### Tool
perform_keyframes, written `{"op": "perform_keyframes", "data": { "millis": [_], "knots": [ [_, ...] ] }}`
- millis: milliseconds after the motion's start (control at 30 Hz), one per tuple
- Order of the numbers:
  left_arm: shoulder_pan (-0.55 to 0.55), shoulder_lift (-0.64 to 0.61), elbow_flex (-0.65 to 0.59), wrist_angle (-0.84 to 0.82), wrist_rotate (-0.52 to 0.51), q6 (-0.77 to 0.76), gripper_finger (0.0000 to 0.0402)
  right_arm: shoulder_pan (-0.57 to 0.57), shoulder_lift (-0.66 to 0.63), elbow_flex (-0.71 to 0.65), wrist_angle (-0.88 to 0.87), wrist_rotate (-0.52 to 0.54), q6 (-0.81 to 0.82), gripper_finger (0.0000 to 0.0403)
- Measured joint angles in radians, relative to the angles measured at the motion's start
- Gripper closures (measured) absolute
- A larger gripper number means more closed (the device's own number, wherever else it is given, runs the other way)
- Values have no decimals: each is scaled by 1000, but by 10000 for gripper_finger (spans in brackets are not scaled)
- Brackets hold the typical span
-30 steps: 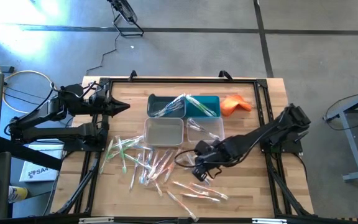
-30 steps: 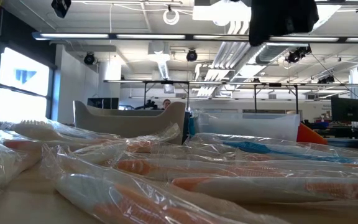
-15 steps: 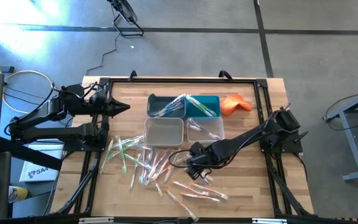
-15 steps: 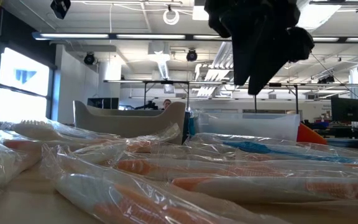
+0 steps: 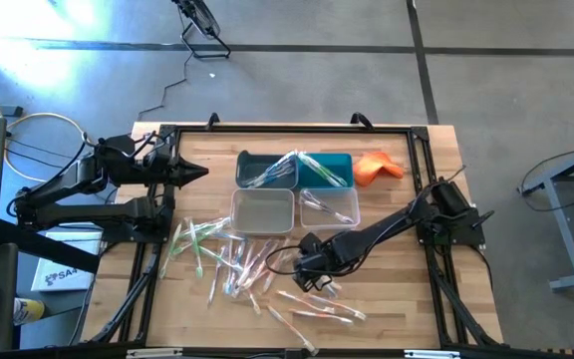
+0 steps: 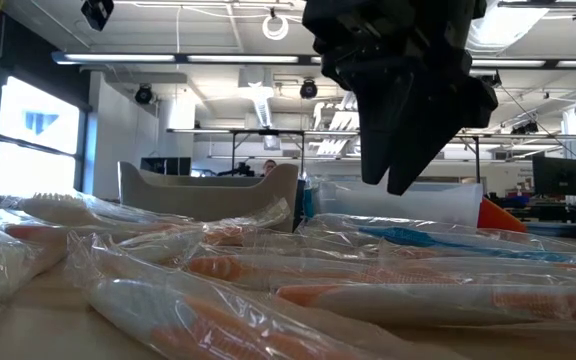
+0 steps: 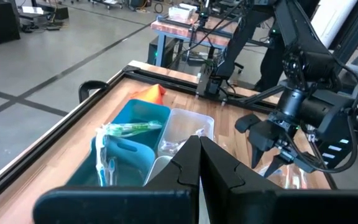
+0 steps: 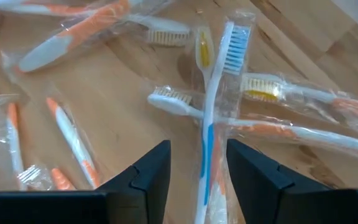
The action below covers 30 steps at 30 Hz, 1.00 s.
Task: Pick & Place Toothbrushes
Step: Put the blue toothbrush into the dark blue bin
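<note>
Several wrapped toothbrushes lie scattered flat on the wooden table, with more in the far bins. My right gripper hangs open just above the pile, pointing steeply down. Its fingertips are clear of the wrappers. In the right wrist view a blue-and-white toothbrush lies on the table below the gap between the fingers, crossing orange-and-white ones. My left gripper waits shut, raised at the table's far left, its fingers pointing across the table.
At the far middle stand a dark teal bin and a blue bin, both holding toothbrushes. A grey bin and a clear bin stand in front of them. An orange cloth lies at the far right. A black frame borders the table.
My right gripper has come down toward the pile of toothbrushes and shifted a little toward the table's left. The toothbrushes have not moved.
</note>
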Motion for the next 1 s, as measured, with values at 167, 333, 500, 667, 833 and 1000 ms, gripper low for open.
{"op": "perform_keyframes", "data": {
  "millis": [167,333,500,667,833,1000],
  "knots": [
    [0,0,0,0,0,0,401,0,0,0,-4,52,-1,254],
    [0,0,0,0,0,0,401,0,0,-28,-6,63,0,254],
    [0,0,0,0,-1,0,401,0,0,-60,21,12,0,254],
    [0,0,0,0,-1,0,401,2,0,-95,79,-5,0,254],
    [0,0,0,-17,-4,0,401,3,0,-138,145,-8,0,254],
    [0,0,0,-25,-5,0,401,5,0,-161,153,-9,0,257]
  ]
}}
